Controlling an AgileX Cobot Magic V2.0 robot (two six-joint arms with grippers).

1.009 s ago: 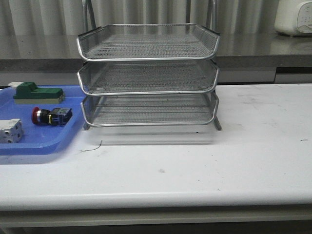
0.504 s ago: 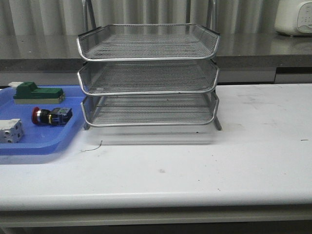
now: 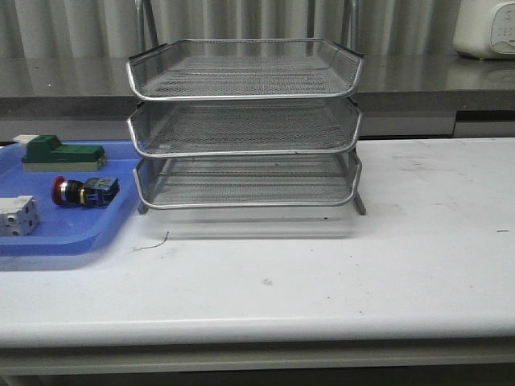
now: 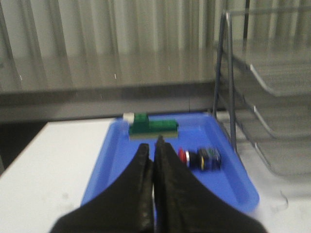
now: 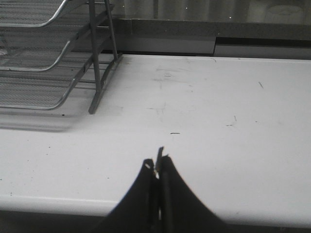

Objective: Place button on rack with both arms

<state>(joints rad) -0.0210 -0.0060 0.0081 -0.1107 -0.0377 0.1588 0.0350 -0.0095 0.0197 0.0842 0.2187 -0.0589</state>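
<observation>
nothing changed in the front view against the two earlier frames: button [image 3: 84,191] lying on its side in the blue tray [image 3: 72,233], same spot, red cap toward 9 o'clock, blue rear block toward 3 o'clock. green block component [image 3: 61,153] at 12 o'clock of the button, white-grey terminal block [image 3: 16,215] at 8 o'clock, both unmoved. rack [image 3: 245,125] at 3 o'clock of the tray on the worktop [image 3: 338,273], all three tiers bare of parts. no arm visible in the front view, then or now. means task not started, looks like the pre-approach stage. left gripper [image 4: 153,150] with jaws pressed together, holding nothing, held level in the air short of the tray with the button still well beyond the tips. slight blur in the left wrist view, maybe motion, cannot tell. right gripper [image 5: 158,167] also with jaws closed and empty, above bare worktop, well apart from the button, rack leg off to one side. next likely: left jaws to open and drop on the button, later handover or placement on a rack tier. risk: round body may roll in the tray when nudged.
</observation>
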